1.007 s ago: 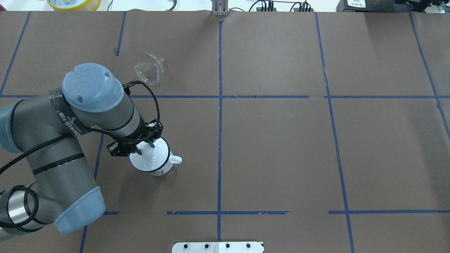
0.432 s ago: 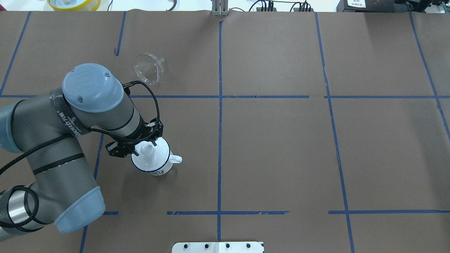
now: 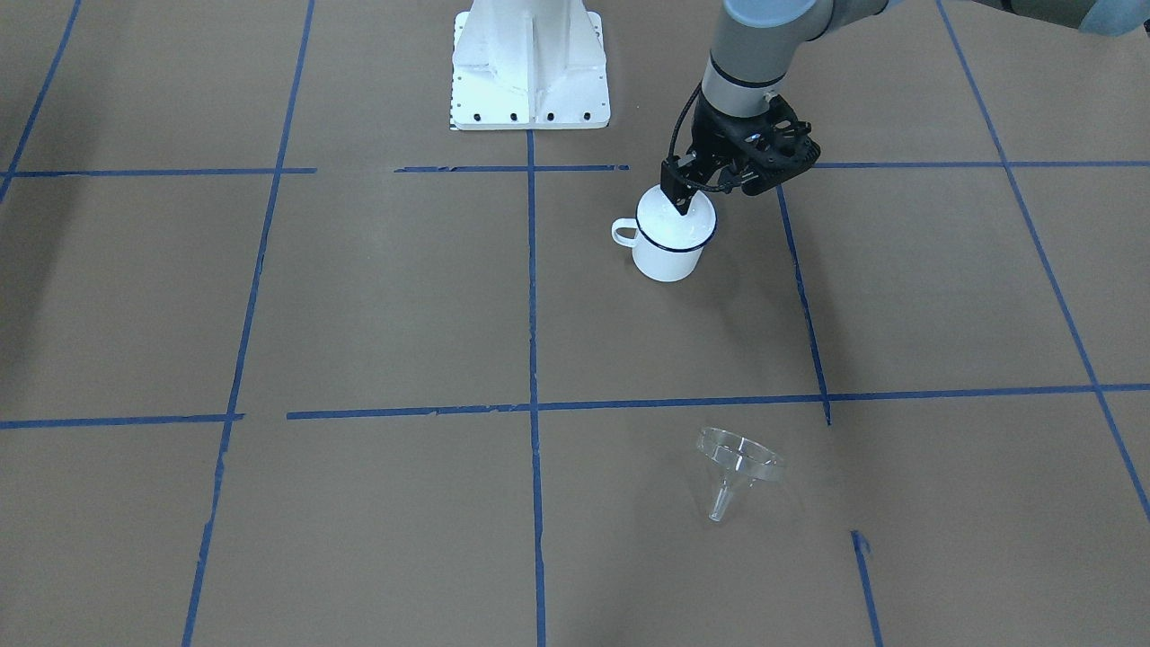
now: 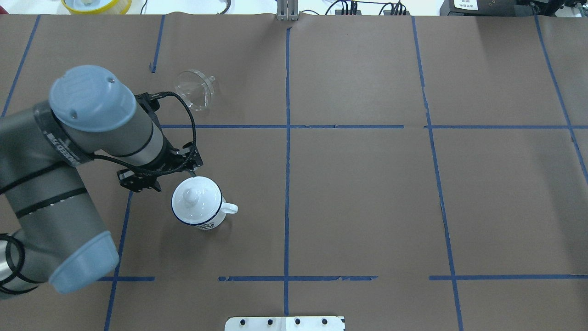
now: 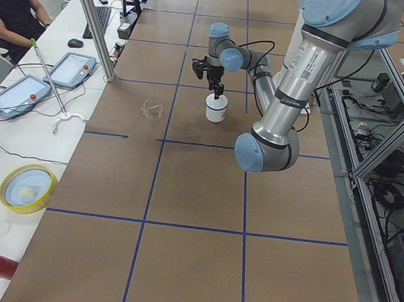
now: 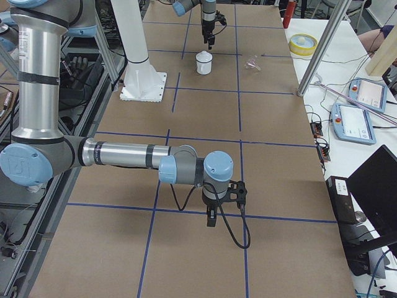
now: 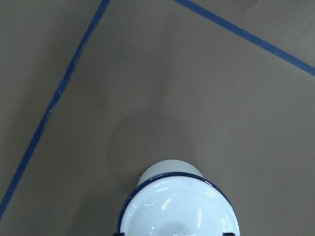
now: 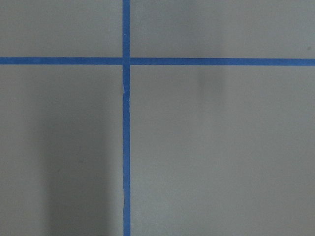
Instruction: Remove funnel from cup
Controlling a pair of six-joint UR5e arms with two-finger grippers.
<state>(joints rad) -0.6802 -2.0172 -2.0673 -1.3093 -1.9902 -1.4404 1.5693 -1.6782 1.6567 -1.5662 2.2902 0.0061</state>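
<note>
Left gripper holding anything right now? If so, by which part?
Nothing. The left gripper hangs empty near the lidded white enamel mug, fingers apart. The clear plastic funnel lies alone on the table.

I work in a robotics lab: my bench (image 4: 367, 184) carries a blue tape grid (image 4: 287, 184), teach pendants (image 5: 73, 69) lie alongside.

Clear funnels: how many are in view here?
1. The small transparent clear funnel lies on its side on the brown table, apart from the white enamel mug. A white domed lid covers the mug, so another inside would be hidden.
</note>
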